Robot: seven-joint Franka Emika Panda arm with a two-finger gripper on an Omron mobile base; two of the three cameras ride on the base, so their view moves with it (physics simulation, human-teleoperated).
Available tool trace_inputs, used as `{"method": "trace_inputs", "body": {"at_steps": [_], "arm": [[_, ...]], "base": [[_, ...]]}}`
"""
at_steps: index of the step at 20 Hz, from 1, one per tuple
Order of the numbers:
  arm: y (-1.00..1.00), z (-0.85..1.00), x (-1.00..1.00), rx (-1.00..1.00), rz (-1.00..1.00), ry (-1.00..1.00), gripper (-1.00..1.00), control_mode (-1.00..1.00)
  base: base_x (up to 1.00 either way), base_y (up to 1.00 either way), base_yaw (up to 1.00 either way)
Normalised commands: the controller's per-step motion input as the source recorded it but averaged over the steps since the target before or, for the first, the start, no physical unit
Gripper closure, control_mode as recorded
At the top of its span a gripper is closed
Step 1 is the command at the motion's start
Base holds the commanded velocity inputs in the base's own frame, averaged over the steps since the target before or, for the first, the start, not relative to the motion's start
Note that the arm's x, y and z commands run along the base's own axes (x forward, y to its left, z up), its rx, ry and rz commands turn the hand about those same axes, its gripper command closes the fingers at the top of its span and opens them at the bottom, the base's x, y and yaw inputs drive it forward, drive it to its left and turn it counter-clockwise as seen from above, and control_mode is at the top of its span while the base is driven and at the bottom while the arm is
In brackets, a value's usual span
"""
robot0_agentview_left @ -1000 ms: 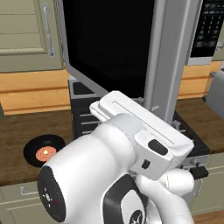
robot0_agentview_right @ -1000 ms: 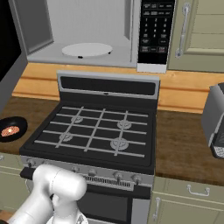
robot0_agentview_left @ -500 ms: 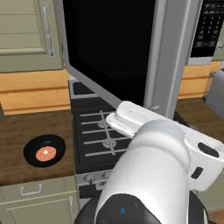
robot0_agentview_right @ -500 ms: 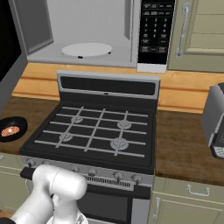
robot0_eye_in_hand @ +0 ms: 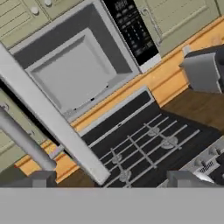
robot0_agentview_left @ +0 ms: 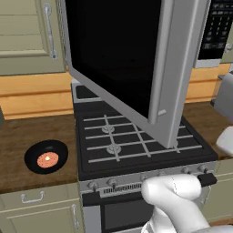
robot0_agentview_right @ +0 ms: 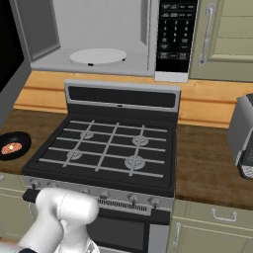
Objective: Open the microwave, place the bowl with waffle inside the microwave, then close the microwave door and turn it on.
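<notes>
No text was legible; markings on the microwave [robot0_agentview_right: 113, 39] keypad [robot0_agentview_right: 175, 32] were too small and blurred to read.

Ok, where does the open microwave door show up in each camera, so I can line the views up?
Left base view: the microwave door swings out across the centre, above the stove.
Right base view: a dark sliver of it at the left edge.
Hand view: its silver edge runs diagonally at the left.
Shared landmark: the stove grates.
</notes>
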Motion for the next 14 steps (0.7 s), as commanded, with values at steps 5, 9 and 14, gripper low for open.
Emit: {"method": "trace_inputs", "body": {"at_steps": [5, 9, 14], "arm": [[-0.86, -0.01, 0.05, 0.66, 0.33, 0.09, -1.00, -1.00], [-0.45, -0.03, 0.39, 0.75, 0.40, 0.20, -1.00, -1.00], [-0.52, -0.02, 0.34, 0.73, 0.38, 0.04, -1.00, -1.00]], "base": [[0.00, 0.00, 0.00], [0.00, 0.00, 0.00], [0.00, 0.00, 0.00]]}}
